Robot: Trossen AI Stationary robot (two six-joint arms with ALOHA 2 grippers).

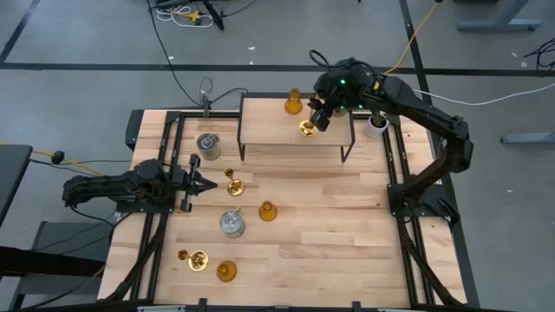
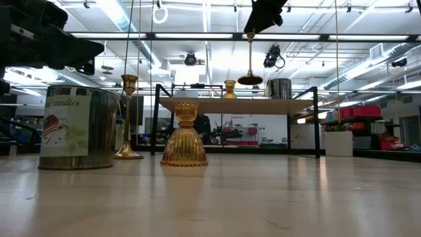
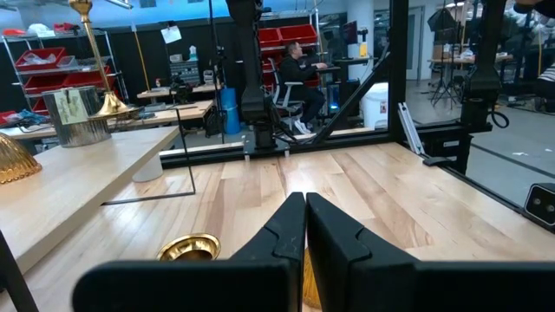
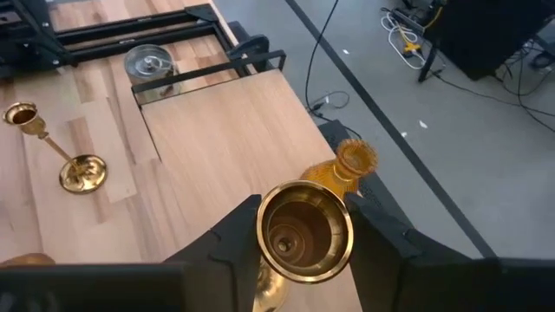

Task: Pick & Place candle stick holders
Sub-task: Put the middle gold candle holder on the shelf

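Candle stick holders lay scattered from above: one brass holder (image 1: 308, 129) hung over the raised shelf (image 1: 269, 132), gripped by the right gripper (image 1: 317, 119), near an amber holder (image 1: 293, 103) at the shelf's back edge. Shelf's left half was bare wood. Off the shelf: glass cylinder (image 1: 208, 145) just left of it, brass holder (image 1: 233, 185), second cylinder (image 1: 231, 224), amber holder (image 1: 267, 211), then brass (image 1: 198, 258) and amber (image 1: 226, 272) toward the table's front edge. Wide open tabletop right of those. Left gripper (image 1: 208, 184) sat fully closed, empty, tips just beside the brass holder off the shelf.

Low view: held brass holder (image 2: 250, 60) hung upright, base clear above the shelf top (image 2: 237, 103), daylight under it. Amber holder (image 2: 184, 142) stood on the table in front of the shelf.

Left wrist: fingers (image 3: 282, 227) pressed together, brass cup (image 3: 188, 249) beside them, open boards ahead.

Right wrist: fingers (image 4: 230, 238) part open, clamped either side of the brass cup (image 4: 304, 232); amber holder (image 4: 342, 169) lay near the shelf's edge.
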